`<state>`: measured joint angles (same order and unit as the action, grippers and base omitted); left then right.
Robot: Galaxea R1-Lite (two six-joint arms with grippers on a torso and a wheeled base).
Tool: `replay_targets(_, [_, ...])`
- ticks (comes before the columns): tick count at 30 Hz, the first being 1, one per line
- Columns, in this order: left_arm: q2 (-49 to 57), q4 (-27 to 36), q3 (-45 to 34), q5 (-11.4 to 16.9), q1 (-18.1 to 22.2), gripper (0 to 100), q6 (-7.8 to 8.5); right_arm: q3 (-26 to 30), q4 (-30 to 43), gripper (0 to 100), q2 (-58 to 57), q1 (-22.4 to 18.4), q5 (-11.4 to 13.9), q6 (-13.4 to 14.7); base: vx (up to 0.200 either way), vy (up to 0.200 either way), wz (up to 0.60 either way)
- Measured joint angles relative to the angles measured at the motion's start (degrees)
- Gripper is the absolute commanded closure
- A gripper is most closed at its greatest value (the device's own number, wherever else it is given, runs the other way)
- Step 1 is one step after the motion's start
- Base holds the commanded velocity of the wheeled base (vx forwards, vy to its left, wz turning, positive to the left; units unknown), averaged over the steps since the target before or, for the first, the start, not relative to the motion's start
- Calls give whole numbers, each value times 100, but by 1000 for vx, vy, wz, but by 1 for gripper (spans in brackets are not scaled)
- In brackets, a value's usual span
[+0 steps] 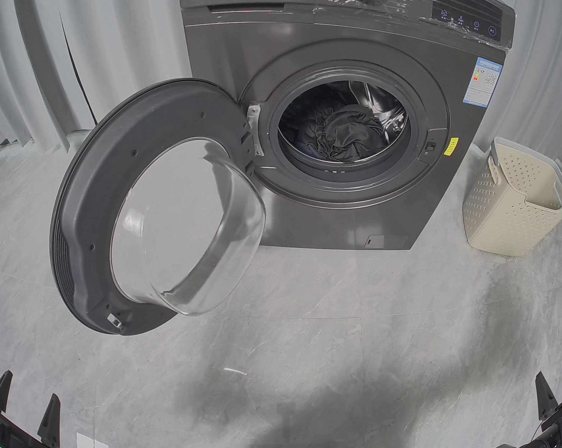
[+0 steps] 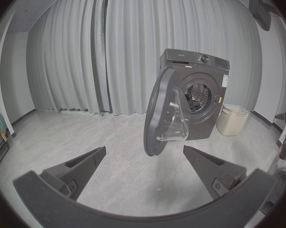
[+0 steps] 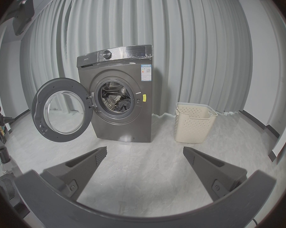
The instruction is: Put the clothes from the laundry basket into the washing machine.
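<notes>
Grey washing machine (image 1: 355, 219); dark clothes (image 1: 343, 132); cream perforated laundry basket (image 1: 511, 213).

Pale marbled floor tiles (image 1: 331, 356), pleated grey curtains (image 2: 133, 48) (floor-length) behind, dark skirting (image 3: 255, 121) along white side walls (image 3: 265, 64).

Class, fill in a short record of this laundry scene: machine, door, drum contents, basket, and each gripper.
Washing machine: grey front-loader
Door: swung wide open to the left
Drum: dark clothes inside
Laundry basket: cream, right of the machine, no clothes visible inside
Left gripper: open, empty
Right gripper: open, empty
</notes>
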<state>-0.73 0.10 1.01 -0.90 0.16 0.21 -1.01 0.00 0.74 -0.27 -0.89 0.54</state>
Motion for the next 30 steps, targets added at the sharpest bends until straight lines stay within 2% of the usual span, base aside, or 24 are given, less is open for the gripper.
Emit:
replay_targets(4, [-1,-2,0,1,0,0,23,0,0,0,2,-2,2,-2,0,0,0])
replay_targets(8, [-1,-41,0,0,5,0,193,0,0,0,2,0,0,0,0,0,0])
replay_targets(13, [-23,-140,177,69,9,0,182,0,0,0,2,-2,0,0,0,0,0])
replay_targets(21, [-1057,-377,1298,602,-5,0,127,0,0,0,7,-2,0,0,0,0,0])
replay_targets(30, [-3315,-1573,2052,1141,-18,0,102,0,2,0,10,-2,0,9,0,0,0])
